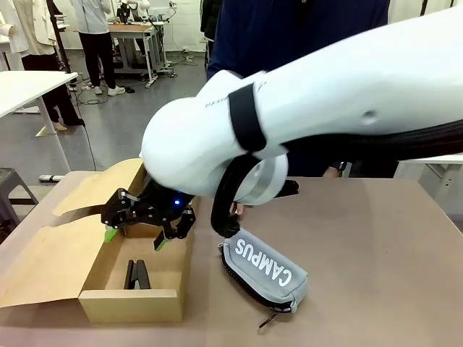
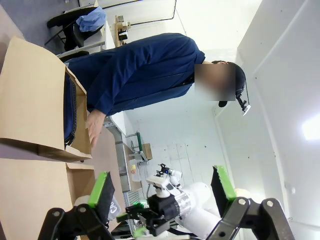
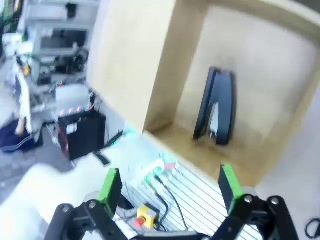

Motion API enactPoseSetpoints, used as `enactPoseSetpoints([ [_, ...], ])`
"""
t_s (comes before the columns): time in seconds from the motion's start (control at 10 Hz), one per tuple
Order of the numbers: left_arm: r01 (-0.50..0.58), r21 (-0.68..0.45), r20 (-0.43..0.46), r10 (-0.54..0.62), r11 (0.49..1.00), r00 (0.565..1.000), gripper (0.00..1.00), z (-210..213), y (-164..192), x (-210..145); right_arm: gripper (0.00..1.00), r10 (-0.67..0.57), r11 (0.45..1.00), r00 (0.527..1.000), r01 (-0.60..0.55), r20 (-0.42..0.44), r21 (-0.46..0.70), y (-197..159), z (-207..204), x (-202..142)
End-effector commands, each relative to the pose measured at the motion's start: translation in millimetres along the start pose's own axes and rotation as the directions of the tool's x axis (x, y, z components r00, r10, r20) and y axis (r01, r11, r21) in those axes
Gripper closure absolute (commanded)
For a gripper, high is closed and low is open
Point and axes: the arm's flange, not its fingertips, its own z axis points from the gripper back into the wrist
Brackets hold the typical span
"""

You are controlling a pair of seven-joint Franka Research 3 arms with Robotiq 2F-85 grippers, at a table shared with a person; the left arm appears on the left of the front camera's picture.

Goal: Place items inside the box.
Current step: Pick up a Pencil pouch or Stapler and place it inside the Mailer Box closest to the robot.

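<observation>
Presently one stapler in box, one grey case outside; left pincer, right pincer apart.

Black stapler below the jaws, inside tan box; grey case, white "CAMPUS" lettering, beside them. Right gripper black, pads green; arm white; table brown.

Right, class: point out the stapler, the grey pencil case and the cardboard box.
stapler [image 1: 139, 276], front view, black body.
grey pencil case [image 1: 266, 269], front view, lettered side.
cardboard box [image 1: 130, 306], front view, near wall.
</observation>
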Motion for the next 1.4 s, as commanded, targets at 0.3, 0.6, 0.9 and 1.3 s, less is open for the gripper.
enactPoseSetpoints([
  [0.3,0.023,-0.011,-0.004,-0.023,1.000,1.000,0.00,0.4,-1.3,-2.4,0.00,0.043,0.990,0.993,-0.058,0.114,0.128,-111.7,157.8,-118.3],
  [0.6,0.023,-0.011,-0.004,-0.023,1.000,1.000,0.00,0.4,-1.3,-2.4,0.00,-0.219,0.905,0.881,0.023,0.420,0.425,-206.5,240.5,-212.6],
  [0.9,0.023,-0.011,-0.004,-0.023,1.000,1.000,0.00,0.4,-1.3,-2.4,0.00,-0.424,0.775,0.746,0.005,0.514,0.632,-308.4,237.2,-295.0],
  [1.3,0.023,-0.011,-0.004,-0.023,1.000,1.000,0.00,0.4,-1.3,-2.4,0.00,-0.406,0.811,0.777,0.064,0.480,0.581,-209.8,351.4,-126.9],
])
